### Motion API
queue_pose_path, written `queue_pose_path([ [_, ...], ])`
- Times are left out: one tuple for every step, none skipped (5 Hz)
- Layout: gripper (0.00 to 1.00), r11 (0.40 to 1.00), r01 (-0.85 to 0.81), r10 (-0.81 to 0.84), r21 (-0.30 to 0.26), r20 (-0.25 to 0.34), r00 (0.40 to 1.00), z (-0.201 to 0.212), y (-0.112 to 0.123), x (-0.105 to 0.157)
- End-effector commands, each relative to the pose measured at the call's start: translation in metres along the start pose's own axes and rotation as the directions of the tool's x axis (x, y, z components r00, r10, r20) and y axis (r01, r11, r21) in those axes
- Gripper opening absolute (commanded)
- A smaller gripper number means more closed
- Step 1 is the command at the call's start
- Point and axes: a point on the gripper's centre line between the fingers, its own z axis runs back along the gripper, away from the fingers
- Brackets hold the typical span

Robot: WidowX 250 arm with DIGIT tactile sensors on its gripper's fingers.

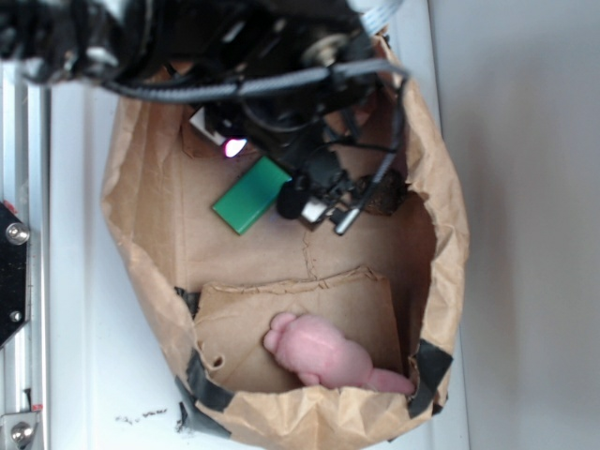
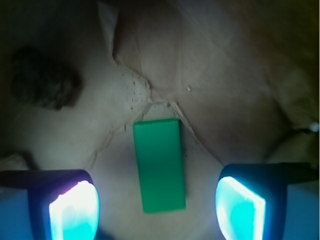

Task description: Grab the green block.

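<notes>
The green block (image 2: 160, 166) lies flat on the brown paper floor of the bag, lengthwise between my two lit fingertips. In the exterior view the green block (image 1: 250, 195) shows partly under the arm near the bag's upper middle. My gripper (image 2: 157, 210) is open and hovers above the block's near end, with a wide gap on each side and no contact. From outside, the gripper (image 1: 323, 202) hangs inside the bag just right of the block.
A dark brown lumpy object (image 2: 45, 77) sits at the left, also seen as the brown lump (image 1: 384, 197) right of the gripper. A pink plush toy (image 1: 323, 354) lies at the near end of the paper bag (image 1: 141, 234), whose walls enclose everything.
</notes>
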Motion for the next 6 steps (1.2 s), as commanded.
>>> queue_pose_path([
  [1.0,0.997,0.06,-0.055,-0.049,0.084,0.995,-0.002,0.009,-0.005],
  [1.0,0.997,0.056,-0.052,-0.058,0.084,0.995,-0.004,0.009,-0.006],
  [1.0,0.997,0.054,-0.049,-0.057,0.084,0.995,-0.007,0.005,-0.005],
  [1.0,0.997,0.042,-0.037,-0.071,0.063,0.997,-0.016,0.003,-0.007],
  [1.0,0.998,0.023,-0.02,-0.065,0.04,0.999,-0.017,-0.005,-0.01],
  [1.0,0.998,0.019,-0.017,-0.067,0.035,0.999,-0.016,-0.011,-0.014],
])
